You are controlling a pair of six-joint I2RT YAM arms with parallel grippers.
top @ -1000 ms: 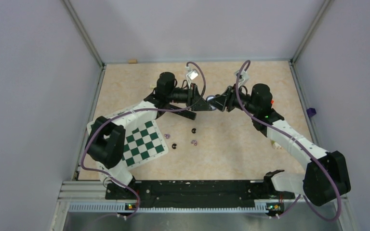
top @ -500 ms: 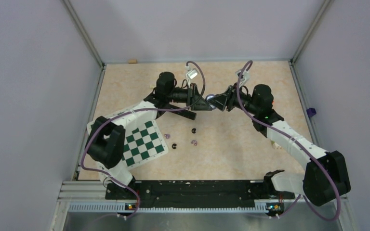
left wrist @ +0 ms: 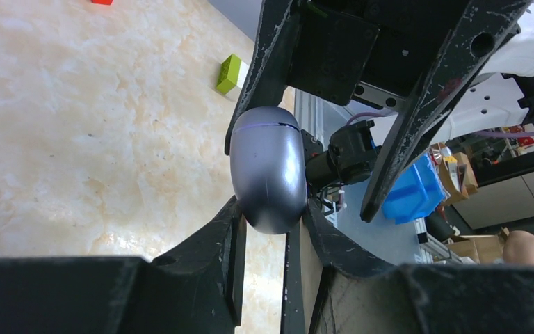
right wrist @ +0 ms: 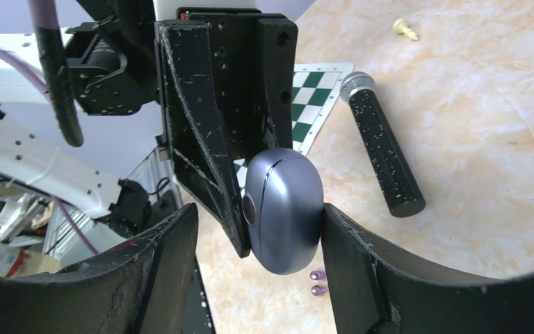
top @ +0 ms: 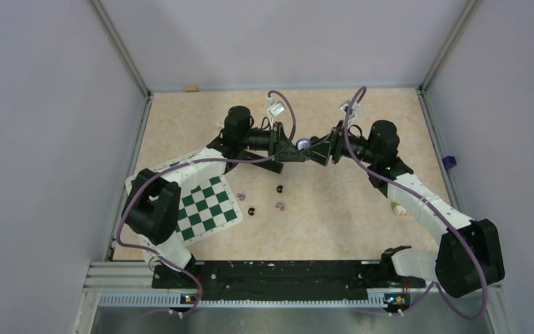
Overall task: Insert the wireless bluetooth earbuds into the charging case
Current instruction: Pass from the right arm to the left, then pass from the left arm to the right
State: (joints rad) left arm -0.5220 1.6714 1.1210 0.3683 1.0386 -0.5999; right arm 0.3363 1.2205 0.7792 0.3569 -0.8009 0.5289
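Lying nearest the arm bases on the beige marbled tabletop (top: 361, 209), four tiny rounded earbuds (top: 279, 206), two pale purple and two black, sit loose near the green-and-white chessboard mat (top: 208, 205). Farther out, the left gripper (left wrist: 270, 233) is clamped tight on one end of the smooth, egg-shaped, grey-lilac metallic charging case (left wrist: 268, 167). The right gripper (right wrist: 259, 226) straddles the same case with its jaws spread, one finger against the shell, the other clear, gripping nothing. That lone pinch on a slick, rounded shell could let the case squirt out and drop if nudged. Its lid seam is shut, so the inside is hidden; with four buds on the table, I judge it empty.
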